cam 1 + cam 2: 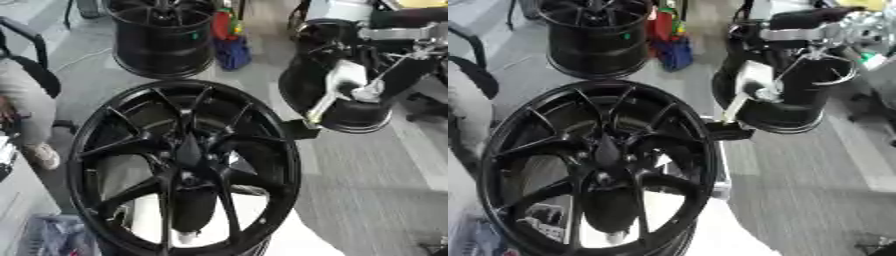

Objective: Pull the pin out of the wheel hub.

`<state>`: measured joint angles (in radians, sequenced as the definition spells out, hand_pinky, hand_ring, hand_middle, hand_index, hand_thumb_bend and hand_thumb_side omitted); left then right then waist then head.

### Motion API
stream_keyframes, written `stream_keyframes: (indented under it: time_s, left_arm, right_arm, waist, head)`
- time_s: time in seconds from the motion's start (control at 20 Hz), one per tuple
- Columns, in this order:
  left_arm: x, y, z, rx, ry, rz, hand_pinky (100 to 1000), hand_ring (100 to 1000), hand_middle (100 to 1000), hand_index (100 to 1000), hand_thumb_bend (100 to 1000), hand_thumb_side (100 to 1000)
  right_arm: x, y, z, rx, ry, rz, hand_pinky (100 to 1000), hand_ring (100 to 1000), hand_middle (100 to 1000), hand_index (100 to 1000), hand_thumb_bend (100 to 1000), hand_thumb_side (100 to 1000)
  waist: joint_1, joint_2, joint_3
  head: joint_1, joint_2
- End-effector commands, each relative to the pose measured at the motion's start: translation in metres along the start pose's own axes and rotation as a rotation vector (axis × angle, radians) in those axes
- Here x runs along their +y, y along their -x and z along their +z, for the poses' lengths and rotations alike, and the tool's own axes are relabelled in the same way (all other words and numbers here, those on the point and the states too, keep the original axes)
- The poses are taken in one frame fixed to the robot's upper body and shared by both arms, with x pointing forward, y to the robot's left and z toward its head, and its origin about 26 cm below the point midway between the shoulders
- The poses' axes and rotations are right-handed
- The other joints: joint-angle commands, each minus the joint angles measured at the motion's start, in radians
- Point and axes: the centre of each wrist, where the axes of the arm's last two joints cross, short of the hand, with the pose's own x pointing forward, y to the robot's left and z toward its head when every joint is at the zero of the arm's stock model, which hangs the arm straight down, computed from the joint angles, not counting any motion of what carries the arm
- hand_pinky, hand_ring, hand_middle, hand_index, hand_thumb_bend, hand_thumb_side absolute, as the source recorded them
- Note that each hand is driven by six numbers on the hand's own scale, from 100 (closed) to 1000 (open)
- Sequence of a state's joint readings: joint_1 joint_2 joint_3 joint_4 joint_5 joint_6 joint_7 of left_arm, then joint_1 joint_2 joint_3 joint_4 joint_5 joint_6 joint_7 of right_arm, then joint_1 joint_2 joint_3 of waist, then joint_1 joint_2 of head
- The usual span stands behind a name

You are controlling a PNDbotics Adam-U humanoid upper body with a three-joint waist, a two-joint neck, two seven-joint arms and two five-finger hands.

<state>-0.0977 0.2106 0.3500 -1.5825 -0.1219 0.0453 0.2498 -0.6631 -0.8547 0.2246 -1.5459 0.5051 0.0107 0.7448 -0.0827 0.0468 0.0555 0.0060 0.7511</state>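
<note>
Locating the pin first: the only candidate is a pale slim rod [320,108] off the right rim of the wheel hub [184,165], so it appears to be outside the hub's centre bore, not seated in it. Identification is tentative.

Rod long axis runs diagonally, upper end toward the far right, lower tip pointing down-left, just beside a dark block [299,130] at the rim's right edge.

Right hand [756,80] meets the rod's upper end, reaching in from the upper right. Whether it pinches the rod or is spread cannot be told. Left hand not visible.

Judged step: extraction near its end or done. Next move calls for drawing along the rod's own axis, up and right, clear of the rim.

Behind: second black wheel [162,35], dark wheel [350,112] beneath the arm.
</note>
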Motion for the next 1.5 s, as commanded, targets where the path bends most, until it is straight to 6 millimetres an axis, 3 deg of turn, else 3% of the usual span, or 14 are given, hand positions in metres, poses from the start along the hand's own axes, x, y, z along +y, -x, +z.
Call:
stream_keyframes:
  time_s: [0.05,0.1,0.15,0.3,0.35,0.4,0.6,0.7,0.95,1.0,1.05,1.1,1.35,1.5]
  left_arm:
    - [0.004,-0.01,-0.007,-0.038,-0.024,0.006,582,568,661,747,597,236]
    - [0.004,-0.011,-0.007,-0.039,-0.022,0.007,582,568,661,747,597,236]
    - [0.004,-0.01,-0.007,-0.037,-0.023,0.008,582,568,661,747,596,237]
    - [0.006,-0.01,-0.007,-0.034,-0.04,0.012,582,568,661,747,596,237]
    - [0.005,-0.01,-0.007,-0.034,-0.042,0.014,582,568,661,747,596,237]
    - [0.005,-0.01,-0.007,-0.034,-0.041,0.014,582,568,661,747,596,237]
    - [0.004,-0.008,-0.005,-0.029,-0.034,0.015,582,567,660,748,596,238]
    - [0.003,-0.008,-0.005,-0.028,-0.027,0.015,582,567,660,748,595,238]
    - [-0.003,-0.008,-0.003,-0.028,0.003,0.019,582,567,659,748,594,238]
    - [-0.004,-0.008,-0.002,-0.028,0.01,0.021,582,567,659,747,594,238]
    - [-0.005,-0.008,-0.002,-0.029,0.018,0.022,582,567,659,748,594,238]
    - [-0.007,-0.008,-0.002,-0.029,0.024,0.024,582,566,659,747,594,237]
    - [-0.012,-0.008,0.0,-0.028,0.043,0.038,582,566,658,747,593,238]
    - [-0.015,-0.008,0.001,-0.029,0.048,0.047,582,566,657,746,593,237]
  right_arm:
    - [-0.004,0.046,0.029,0.225,0.054,-0.04,494,530,586,767,156,192]
    - [0.007,0.057,0.029,0.265,0.047,-0.074,494,530,586,767,156,192]
    - [0.019,0.067,0.029,0.296,0.04,-0.105,617,633,691,844,173,221]
    - [0.06,0.092,0.029,0.411,0.031,-0.222,762,769,799,894,204,282]
    - [0.076,0.1,0.03,0.455,0.027,-0.262,772,778,808,897,208,290]
    - [0.092,0.108,0.032,0.505,0.022,-0.303,849,849,863,915,248,367]
    - [0.139,0.121,0.046,0.663,0.046,-0.398,917,901,918,925,278,433]
    - [0.15,0.118,0.055,0.715,0.094,-0.422,916,896,924,921,268,457]
    - [0.172,0.11,0.088,0.781,0.247,-0.487,887,874,905,911,235,396]
    - [0.176,0.109,0.096,0.776,0.282,-0.498,856,852,876,902,277,379]
    - [0.18,0.107,0.104,0.77,0.317,-0.508,853,849,872,901,185,337]
    - [0.183,0.105,0.11,0.762,0.35,-0.515,823,825,858,894,152,301]
    - [0.181,0.072,0.1,0.579,0.553,-0.566,715,705,765,846,100,240]
    - [0.18,0.045,0.087,0.443,0.675,-0.612,661,614,671,769,100,167]
  waist:
    - [0.011,-0.003,-0.004]
    - [0.012,-0.003,0.0]
    - [0.014,0.0,0.0]
    - [0.021,0.007,-0.016]
    - [0.023,0.008,-0.016]
    - [0.024,0.007,-0.015]
    - [0.026,0.002,-0.005]
    - [0.027,-0.001,0.002]
    - [0.028,-0.008,0.029]
    - [0.029,-0.009,0.036]
    - [0.03,-0.01,0.042]
    - [0.031,-0.011,0.047]
    - [0.044,-0.007,0.056]
    - [0.051,-0.003,0.056]
  head:
    - [0.008,-0.018]
    - [0.004,-0.018]
    - [0.006,-0.018]
    - [0.022,-0.017]
    - [0.022,-0.016]
    - [0.023,-0.015]
    - [0.018,-0.007]
    - [0.012,-0.004]
    - [-0.012,0.002]
    - [-0.017,0.003]
    - [-0.023,0.004]
    - [-0.029,0.005]
    - [-0.032,0.002]
    - [-0.032,0.001]
